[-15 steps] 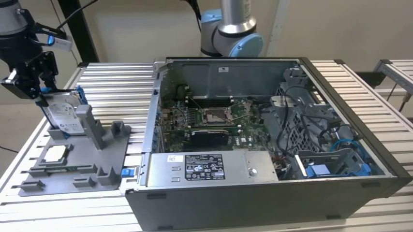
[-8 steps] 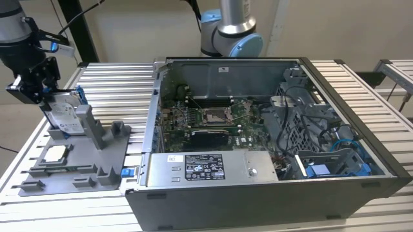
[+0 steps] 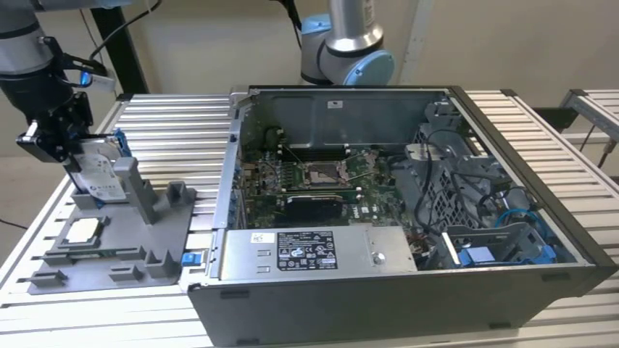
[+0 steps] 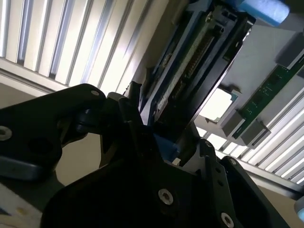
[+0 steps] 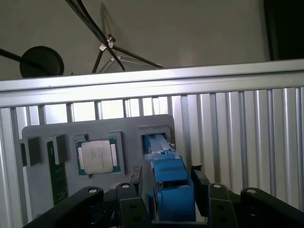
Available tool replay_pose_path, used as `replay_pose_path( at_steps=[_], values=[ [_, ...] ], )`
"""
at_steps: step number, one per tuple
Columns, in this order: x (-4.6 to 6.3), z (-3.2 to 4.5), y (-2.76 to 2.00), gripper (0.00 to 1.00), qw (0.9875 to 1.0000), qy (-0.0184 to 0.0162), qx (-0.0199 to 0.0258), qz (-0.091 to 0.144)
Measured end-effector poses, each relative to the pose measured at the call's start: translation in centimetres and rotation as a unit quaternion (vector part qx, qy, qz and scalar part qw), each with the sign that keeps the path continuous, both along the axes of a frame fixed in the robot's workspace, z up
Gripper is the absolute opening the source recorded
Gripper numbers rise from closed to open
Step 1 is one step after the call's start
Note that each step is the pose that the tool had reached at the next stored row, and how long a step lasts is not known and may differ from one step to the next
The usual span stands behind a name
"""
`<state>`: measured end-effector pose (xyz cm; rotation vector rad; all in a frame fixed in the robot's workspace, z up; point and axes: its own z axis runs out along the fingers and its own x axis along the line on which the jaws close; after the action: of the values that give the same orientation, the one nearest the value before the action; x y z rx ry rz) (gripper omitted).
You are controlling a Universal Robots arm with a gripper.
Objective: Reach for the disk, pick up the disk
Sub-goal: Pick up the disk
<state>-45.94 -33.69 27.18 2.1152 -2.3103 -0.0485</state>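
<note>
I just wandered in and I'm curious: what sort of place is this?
Probably a robotics lab for computer assembly: an opened computer case, a robot arm, and a grey parts fixture on a slatted metal table.

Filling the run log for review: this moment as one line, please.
phase: reach/pick | gripper: around disk | disk: on edge in grey fixture | processor chip: flat in fixture | grip: cannot tell

disk (image 3: 96,172) standing on tray (image 3: 147,233), chip (image 3: 82,230) beside

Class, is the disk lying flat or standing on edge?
The disk stands on edge, its lower end in the grey fixture.
</note>
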Motion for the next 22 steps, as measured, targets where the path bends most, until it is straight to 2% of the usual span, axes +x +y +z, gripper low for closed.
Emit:
replay_pose_path(
  at_steps=[4, 10, 22],
  values=[
    [0.0, -0.39, 0.0, 1.0, 1.0, -0.0001, 0.0008, 0.003],
    [0.0, -0.66, 0.0, 1.0, 1.0, -0.0011, 0.0047, 0.006],
    [0.0, -1.24, -0.01, 1.0, 0.9999, -0.0018, 0.0048, 0.01]
  ],
)
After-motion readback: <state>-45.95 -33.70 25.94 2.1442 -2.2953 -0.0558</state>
